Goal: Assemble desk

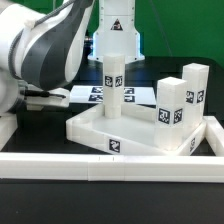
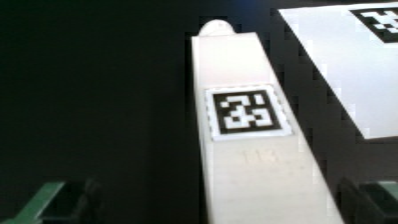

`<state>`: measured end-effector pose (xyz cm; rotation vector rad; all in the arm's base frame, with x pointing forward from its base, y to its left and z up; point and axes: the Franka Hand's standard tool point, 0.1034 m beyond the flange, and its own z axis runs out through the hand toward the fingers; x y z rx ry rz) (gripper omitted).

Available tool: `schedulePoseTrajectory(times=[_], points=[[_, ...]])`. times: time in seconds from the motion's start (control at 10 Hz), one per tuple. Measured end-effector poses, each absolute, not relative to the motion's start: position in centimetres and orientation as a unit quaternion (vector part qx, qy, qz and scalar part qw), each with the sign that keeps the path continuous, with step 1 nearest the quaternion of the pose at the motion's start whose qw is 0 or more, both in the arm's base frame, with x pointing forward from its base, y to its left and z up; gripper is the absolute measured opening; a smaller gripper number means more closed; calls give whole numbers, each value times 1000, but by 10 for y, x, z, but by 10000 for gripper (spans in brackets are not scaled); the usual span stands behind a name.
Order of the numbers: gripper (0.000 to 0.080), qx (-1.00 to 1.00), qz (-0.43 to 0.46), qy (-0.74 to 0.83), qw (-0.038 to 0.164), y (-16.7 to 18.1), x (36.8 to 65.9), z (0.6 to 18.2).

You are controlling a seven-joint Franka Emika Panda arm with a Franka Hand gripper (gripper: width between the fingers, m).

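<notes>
The desk's white tabletop [image 1: 110,128] lies on the black table with its raised rim up. One white leg [image 1: 114,85] stands upright at the tabletop's far edge, and two more tagged legs [image 1: 172,103] stand at the exterior view's right. In the wrist view a long white leg [image 2: 242,110] with a tag and a pointed tip stretches away over the dark table. My gripper [image 2: 215,205] is open, and that leg's near end sits between the dark fingertips [image 2: 54,200] with gaps on both sides. In the exterior view the gripper's fingers show just below the arm's bulk [image 1: 45,45].
Long white border rails [image 1: 110,165] run along the front and down the exterior view's right. The marker board [image 1: 92,95] lies behind the tabletop and shows in the wrist view [image 2: 347,60] beside the leg. A white upright post [image 1: 114,30] stands at the back.
</notes>
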<state>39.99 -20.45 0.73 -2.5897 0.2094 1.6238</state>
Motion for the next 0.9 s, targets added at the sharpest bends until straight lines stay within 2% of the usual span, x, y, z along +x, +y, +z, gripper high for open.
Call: schedulePoseTrajectory(times=[0.2,0.3,0.4,0.7,0.8,0.9], points=[[383,-844,530,69,39,-204,400,7],[383,-844,530,69,39,-204,400,7],[286,-844,530,68,39,-204,400,7],[287,-845,529,69,41,-204,401,11],[287,-842,532,69,45,-197,407,26],[287,-841,535,70,46,-184,418,49]])
